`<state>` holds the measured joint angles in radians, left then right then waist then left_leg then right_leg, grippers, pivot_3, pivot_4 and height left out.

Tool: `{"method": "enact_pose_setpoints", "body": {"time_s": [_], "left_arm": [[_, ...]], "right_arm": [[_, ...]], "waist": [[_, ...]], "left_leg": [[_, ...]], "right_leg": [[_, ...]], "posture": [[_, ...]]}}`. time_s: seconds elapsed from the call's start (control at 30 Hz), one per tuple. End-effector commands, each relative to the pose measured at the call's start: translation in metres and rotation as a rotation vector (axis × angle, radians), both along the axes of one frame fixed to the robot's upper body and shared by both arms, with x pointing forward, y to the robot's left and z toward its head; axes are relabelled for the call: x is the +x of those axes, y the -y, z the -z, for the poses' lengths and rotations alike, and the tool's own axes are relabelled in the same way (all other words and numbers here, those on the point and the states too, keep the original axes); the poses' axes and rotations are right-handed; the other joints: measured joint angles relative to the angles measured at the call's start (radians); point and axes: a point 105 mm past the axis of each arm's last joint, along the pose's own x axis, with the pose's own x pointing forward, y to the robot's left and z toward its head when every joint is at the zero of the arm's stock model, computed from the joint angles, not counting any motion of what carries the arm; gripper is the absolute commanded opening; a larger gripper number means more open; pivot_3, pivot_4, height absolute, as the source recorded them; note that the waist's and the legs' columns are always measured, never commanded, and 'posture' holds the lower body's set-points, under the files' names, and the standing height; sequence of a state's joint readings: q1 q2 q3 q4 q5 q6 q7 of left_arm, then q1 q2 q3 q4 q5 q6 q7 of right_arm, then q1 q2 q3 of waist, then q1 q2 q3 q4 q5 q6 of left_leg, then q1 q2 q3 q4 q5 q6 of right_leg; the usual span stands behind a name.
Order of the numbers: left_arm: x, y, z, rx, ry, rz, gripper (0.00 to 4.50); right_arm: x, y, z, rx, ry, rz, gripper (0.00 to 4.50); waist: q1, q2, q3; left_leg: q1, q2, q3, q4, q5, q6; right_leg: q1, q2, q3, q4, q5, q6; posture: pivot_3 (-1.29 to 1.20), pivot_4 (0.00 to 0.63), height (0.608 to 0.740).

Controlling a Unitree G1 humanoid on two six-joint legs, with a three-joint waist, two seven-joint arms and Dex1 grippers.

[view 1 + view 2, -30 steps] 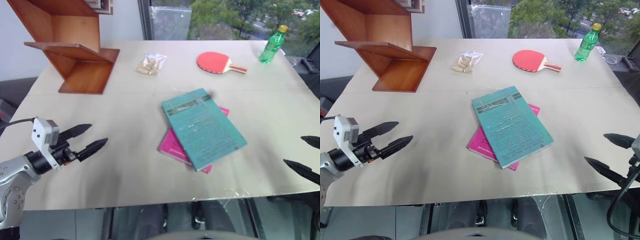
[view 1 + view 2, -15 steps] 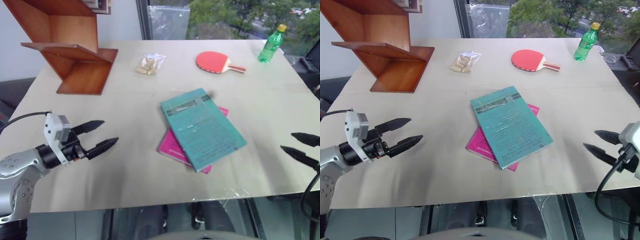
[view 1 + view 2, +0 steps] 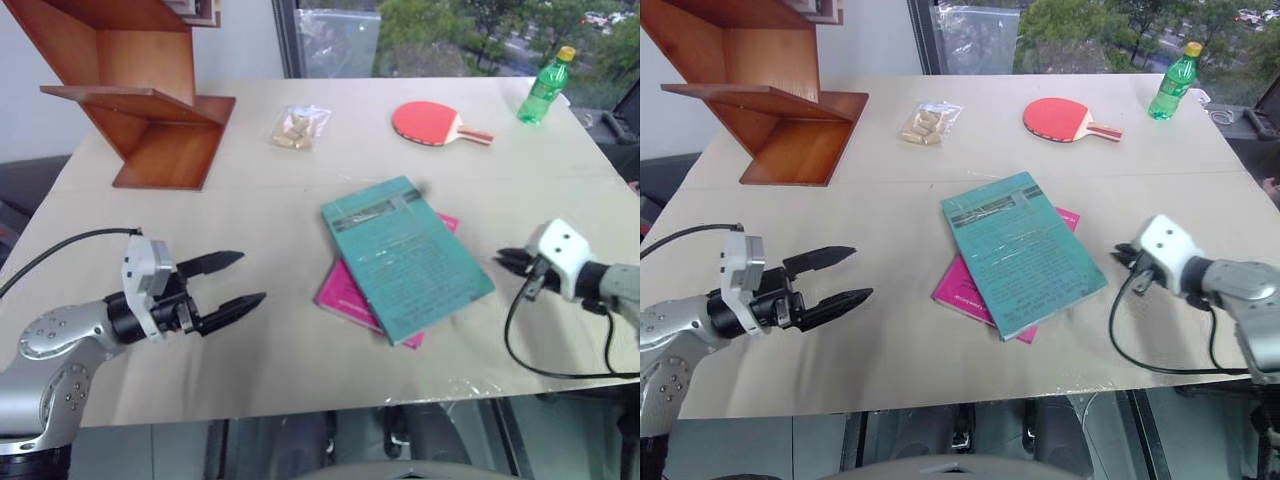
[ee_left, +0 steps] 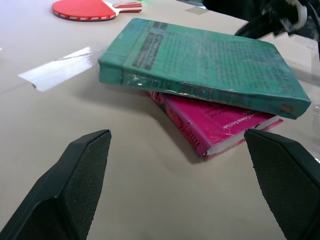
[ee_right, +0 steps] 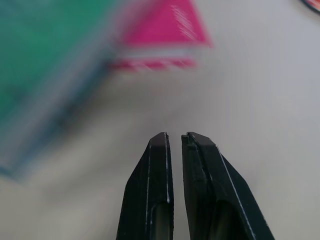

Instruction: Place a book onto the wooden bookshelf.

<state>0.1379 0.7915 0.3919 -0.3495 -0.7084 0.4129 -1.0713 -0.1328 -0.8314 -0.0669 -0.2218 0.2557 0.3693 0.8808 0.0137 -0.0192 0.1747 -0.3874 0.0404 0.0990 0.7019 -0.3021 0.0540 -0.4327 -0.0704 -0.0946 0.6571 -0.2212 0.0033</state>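
Note:
The teal-green book lies flat at mid-table, skewed, on top of a magenta-pink book. The wooden bookshelf, a reddish-brown zigzag of boards, stands at the far left corner. My left gripper is open and hovers low over the table to the left of the books. In the left wrist view both book spines face its spread fingers. My right gripper is shut with nothing held, its tips close to the teal book's right edge and apart from it. In the right wrist view the two fingertips meet.
A red table-tennis paddle, a green bottle and a small snack bag lie along the far side. A black cable loops below my right wrist near the table's front edge.
My right gripper came in from the right edge toward the teal book and shut. My left gripper slid right toward the books and stayed open.

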Motion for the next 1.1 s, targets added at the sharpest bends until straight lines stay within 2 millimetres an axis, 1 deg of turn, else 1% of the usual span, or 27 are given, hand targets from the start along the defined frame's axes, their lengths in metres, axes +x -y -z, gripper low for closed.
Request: {"method": "enact_pose_setpoints", "body": {"time_s": [0.03, 0.17, 0.37, 0.43, 0.53, 0.6, 0.67, 0.7, 0.73, 0.77, 0.83, 0.87, 0.9, 0.93, 0.97, 1.03, 1.1], "left_arm": [[-0.002, 0.007, -0.006, 0.005, 0.030, 0.004, 4.50], [0.000, 0.008, -0.007, -0.011, 0.030, -0.010, 4.50], [0.004, 0.006, -0.009, -0.028, 0.020, -0.022, 4.50], [0.006, 0.006, -0.009, -0.035, 0.015, -0.031, 4.50], [0.010, 0.009, -0.007, -0.051, -0.004, -0.072, 4.50], [0.008, 0.013, -0.005, -0.104, -0.069, -0.061, 4.50], [0.009, 0.016, -0.002, -0.145, -0.135, -0.068, 4.50], [0.009, 0.017, 0.000, -0.164, -0.170, -0.071, 4.50], [0.011, 0.015, 0.003, -0.178, -0.217, -0.086, 4.50], [0.013, 0.013, 0.007, -0.183, -0.255, -0.109, 4.50], [0.019, 0.013, 0.011, -0.245, -0.362, -0.122, 4.50], [0.022, 0.013, 0.011, -0.282, -0.401, -0.122, 4.50], [0.026, 0.014, 0.011, -0.321, -0.440, -0.125, 4.50], [0.033, 0.013, 0.015, -0.341, -0.497, -0.148, 4.50], [0.038, 0.013, 0.018, -0.353, -0.540, -0.163, 4.50], [0.045, 0.020, 0.021, -0.400, -0.632, -0.143, 4.50], [0.052, 0.028, 0.026, -0.427, -0.712, -0.127, 4.50]], "right_arm": [[-0.007, -0.034, -0.015, 0.059, 0.031, -0.132, 0.46], [-0.010, -0.052, -0.012, 0.083, 0.024, -0.186, 0.46], [-0.005, -0.069, -0.012, 0.120, 0.030, -0.211, 0.46], [-0.003, -0.066, -0.010, 0.099, 0.039, -0.194, 0.46], [-0.004, -0.047, -0.014, 0.099, 0.051, -0.130, 0.46], [-0.010, -0.035, -0.020, 0.140, 0.026, -0.099, 0.46], [-0.023, -0.023, -0.024, 0.146, 0.010, -0.106, 0.98], [-0.030, -0.019, -0.026, 0.154, -0.001, -0.108, 1.33], [-0.038, -0.013, -0.028, 0.148, 0.002, -0.101, 1.76], [-0.045, -0.009, -0.031, 0.147, 0.006, -0.097, 2.32], [-0.060, -0.006, -0.045, 0.177, 0.039, -0.104, 3.50], [-0.068, -0.008, -0.052, 0.195, 0.046, -0.121, 3.74], [-0.075, -0.011, -0.058, 0.206, 0.056, -0.141, 4.26], [-0.082, -0.018, -0.064, 0.223, 0.058, -0.172, 4.45], [-0.089, -0.024, -0.068, 0.235, 0.059, -0.201, 4.45], [-0.101, -0.040, -0.078, 0.242, 0.089, -0.269, 4.45], [-0.106, -0.051, -0.086, 0.241, 0.131, -0.304, 4.45]], "waist": [[0.000, 0.000, 0.000], [0.001, 0.000, 0.000], [-0.002, 0.000, 0.000], [-0.001, 0.000, 0.000], [0.002, 0.000, 0.000], [0.006, 0.000, 0.000], [0.006, 0.000, 0.000], [0.006, 0.000, 0.000], [0.005, 0.000, 0.000], [0.003, 0.000, 0.000], [0.002, 0.000, 0.000], [0.001, 0.002, 0.001], [0.001, 0.002, 0.001], [0.001, 0.002, 0.001], [0.001, 0.001, 0.001], [0.000, 0.000, 0.001], [0.000, 0.000, 0.001]], "left_leg": [[0.000, 0.000, 0.000, 0.000, 0.000, 0.000], [0.000, 0.000, -0.001, 0.000, 0.000, 0.000], [0.001, 0.000, -0.001, 0.000, 0.000, 0.000], [0.001, 0.000, -0.001, 0.000, 0.000, 0.000], [0.000, -0.001, -0.001, 0.000, 0.000, 0.000], [-0.001, -0.001, -0.001, 0.000, 0.000, 0.000], [-0.002, -0.001, -0.002, 0.000, 0.000, 0.000], [-0.002, -0.002, -0.002, 0.000, 0.000, 0.000], [-0.002, -0.001, -0.003, 0.000, 0.000, 0.000], [-0.002, -0.001, -0.004, 0.000, 0.000, 0.000], [0.000, 0.000, -0.004, 0.000, 0.000, 0.000], [0.000, 0.000, -0.004, 0.000, 0.000, 0.000], [0.001, 0.000, -0.003, 0.000, 0.000, 0.000], [0.001, 0.000, -0.003, 0.000, 0.000, 0.000], [0.003, 0.000, -0.002, 0.000, 0.000, 0.000], [0.005, 0.000, -0.003, 0.000, 0.000, 0.000], [0.006, 0.000, -0.002, 0.000, 0.000, 0.000]], "right_leg": [[0.000, 0.000, 0.000, 0.000, 0.000, 0.000], [0.000, 0.000, -0.001, 0.000, -0.001, 0.001], [0.000, 0.000, -0.001, 0.001, -0.001, 0.001], [0.000, 0.000, -0.001, 0.001, 0.000, 0.001], [0.000, 0.000, -0.001, 0.001, 0.000, 0.000], [0.000, -0.001, -0.002, 0.000, 0.000, 0.000], [0.000, -0.001, -0.002, 0.000, 0.000, 0.000], [0.000, -0.002, -0.003, 0.000, 0.000, 0.000], [0.000, -0.002, -0.003, 0.000, 0.000, 0.000], [0.000, -0.002, -0.003, 0.000, 0.000, 0.000], [0.001, -0.001, -0.003, 0.000, -0.001, 0.002], [0.001, -0.001, -0.003, 0.001, -0.001, 0.003], [0.001, 0.000, -0.002, 0.002, -0.002, 0.004], [0.001, 0.000, -0.002, 0.002, -0.002, 0.004], [0.003, -0.001, -0.001, 0.003, -0.002, 0.004], [0.004, 0.000, -0.001, 0.004, -0.002, 0.005], [0.005, 0.000, 0.000, 0.004, -0.002, 0.005]], "posture": [[0.00, 0.150, 0.740], [0.00, 0.150, 0.740], [0.00, 0.150, 0.740], [0.00, 0.150, 0.740], [0.00, 0.150, 0.740], [0.00, 0.150, 0.740], [0.00, 0.150, 0.740], [0.00, 0.150, 0.740], [0.00, 0.150, 0.740], [0.00, 0.150, 0.740], [0.00, 0.150, 0.740], [0.00, 0.150, 0.740], [0.00, 0.150, 0.740], [0.00, 0.150, 0.740], [0.00, 0.150, 0.740], [0.00, 0.150, 0.740], [0.00, 0.150, 0.740]]}}
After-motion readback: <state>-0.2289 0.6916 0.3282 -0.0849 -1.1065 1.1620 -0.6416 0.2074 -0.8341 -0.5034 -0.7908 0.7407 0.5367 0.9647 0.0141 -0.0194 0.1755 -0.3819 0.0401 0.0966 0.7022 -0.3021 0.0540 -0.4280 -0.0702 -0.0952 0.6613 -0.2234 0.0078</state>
